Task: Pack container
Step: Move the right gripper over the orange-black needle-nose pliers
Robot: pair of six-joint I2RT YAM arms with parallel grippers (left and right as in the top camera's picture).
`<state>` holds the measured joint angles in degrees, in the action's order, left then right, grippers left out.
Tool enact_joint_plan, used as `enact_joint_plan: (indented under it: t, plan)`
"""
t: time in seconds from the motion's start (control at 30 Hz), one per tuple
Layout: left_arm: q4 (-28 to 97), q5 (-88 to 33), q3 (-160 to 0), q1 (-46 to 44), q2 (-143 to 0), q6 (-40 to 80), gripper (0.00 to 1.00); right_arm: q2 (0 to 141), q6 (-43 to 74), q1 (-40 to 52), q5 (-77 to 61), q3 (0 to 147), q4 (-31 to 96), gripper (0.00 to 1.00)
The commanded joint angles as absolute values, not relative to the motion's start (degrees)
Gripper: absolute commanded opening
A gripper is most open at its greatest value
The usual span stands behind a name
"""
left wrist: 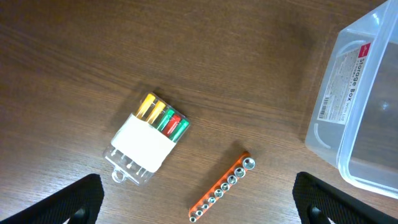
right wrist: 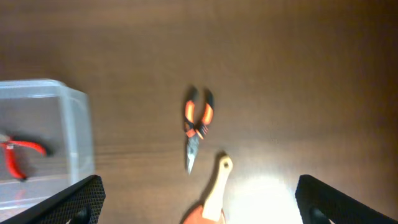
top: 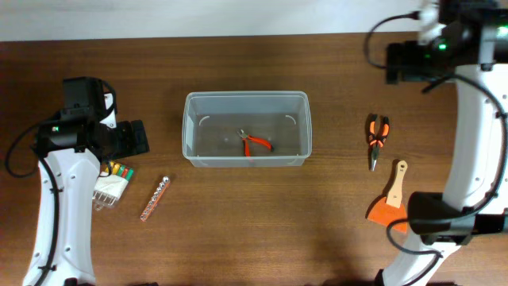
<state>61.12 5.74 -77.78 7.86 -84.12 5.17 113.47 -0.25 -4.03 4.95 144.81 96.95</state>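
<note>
The clear plastic container sits mid-table and holds red-handled cutters. It shows at the right edge of the left wrist view and at the left of the right wrist view, with the cutters inside. My left gripper is open and empty, high above an orange socket rail and a clear pack of coloured bits, left of the container. My right gripper is open and empty, high above orange-and-black pliers and a wooden-handled scraper.
The pliers and the orange-bladed scraper lie right of the container. The socket rail and the bit pack lie at its left. The table's far edge runs along the top.
</note>
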Motion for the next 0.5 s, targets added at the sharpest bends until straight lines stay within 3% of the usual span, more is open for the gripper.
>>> enact_joint_plan:
  t: [0.0,0.47]
  plan:
    - [61.08,4.93,-77.65,7.94,-83.99,4.19,0.99,115.66,1.98,-7.7,4.25,138.45,97.12,0.99]
    - [61.04,4.95,-77.65,7.94,-83.99,4.19,0.99,115.66,-6.11,-7.4,-5.61,105.56,76.23,0.99]
